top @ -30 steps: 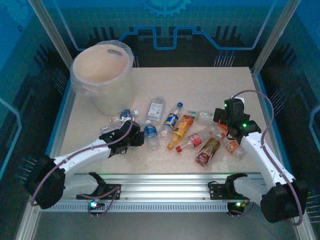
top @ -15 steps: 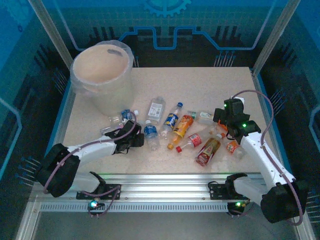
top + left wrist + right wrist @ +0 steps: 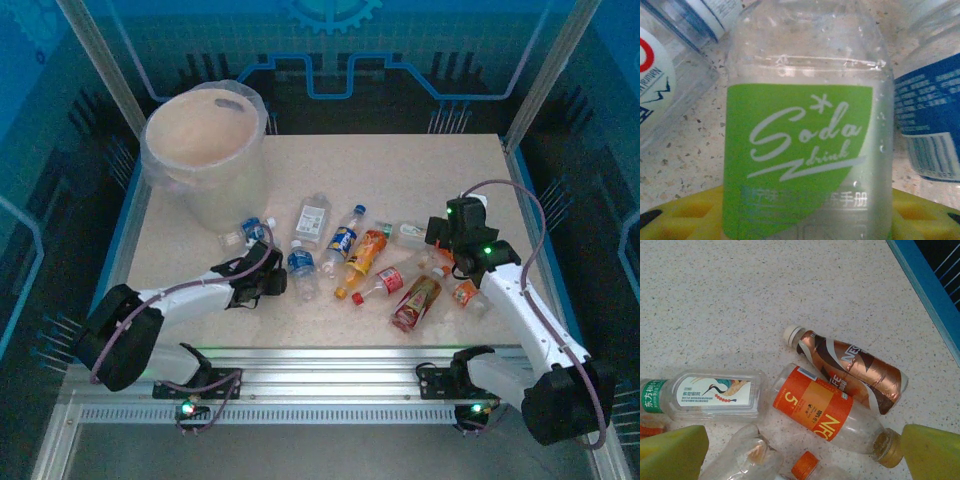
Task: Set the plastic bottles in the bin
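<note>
OBJECT: soda bottle (image 3: 805,150), green label, laid on the desk (image 3: 420,170) beside other plastic bottles (image 3: 350,255) | GRIP: flanked by the left gripper (image 3: 262,280), clamping cannot be told | right gripper (image 3: 805,452) held wide above bottles | STEP: pickup judged underway | NEXT: firm closure, lift and carry to the bin (image 3: 165,170) judged needed

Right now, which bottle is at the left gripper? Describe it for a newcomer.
Start at the whitish bin, far left of the table; just in front sits the left gripper. The bottle between its jaws is clear with a green label reading Soda drink, unlike the blue-labelled bottle and white-labelled bottle beside it.
</note>
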You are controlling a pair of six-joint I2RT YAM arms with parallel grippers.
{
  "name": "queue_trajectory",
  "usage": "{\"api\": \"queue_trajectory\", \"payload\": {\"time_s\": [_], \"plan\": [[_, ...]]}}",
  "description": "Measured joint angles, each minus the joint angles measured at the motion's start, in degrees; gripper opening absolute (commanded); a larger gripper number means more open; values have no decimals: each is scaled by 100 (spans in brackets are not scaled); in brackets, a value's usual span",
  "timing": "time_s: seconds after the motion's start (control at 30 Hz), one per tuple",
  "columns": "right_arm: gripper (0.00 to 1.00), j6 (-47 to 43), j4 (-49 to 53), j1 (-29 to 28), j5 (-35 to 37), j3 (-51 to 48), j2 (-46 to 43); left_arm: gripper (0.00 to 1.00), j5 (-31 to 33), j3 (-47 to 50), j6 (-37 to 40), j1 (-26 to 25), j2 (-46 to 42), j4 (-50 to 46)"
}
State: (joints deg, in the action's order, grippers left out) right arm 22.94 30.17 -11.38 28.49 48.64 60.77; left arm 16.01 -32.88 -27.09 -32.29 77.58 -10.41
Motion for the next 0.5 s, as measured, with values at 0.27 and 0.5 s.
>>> {"api": "queue_trajectory", "payload": {"time_s": [0.27, 0.5], "plan": [[100, 0, 0, -63, 0, 0, -4, 48, -177, -24, 0, 0, -876, -251], [100, 0, 0, -90, -2, 0, -48, 46, -426, -232, 4, 0, -1565, -391]]}}
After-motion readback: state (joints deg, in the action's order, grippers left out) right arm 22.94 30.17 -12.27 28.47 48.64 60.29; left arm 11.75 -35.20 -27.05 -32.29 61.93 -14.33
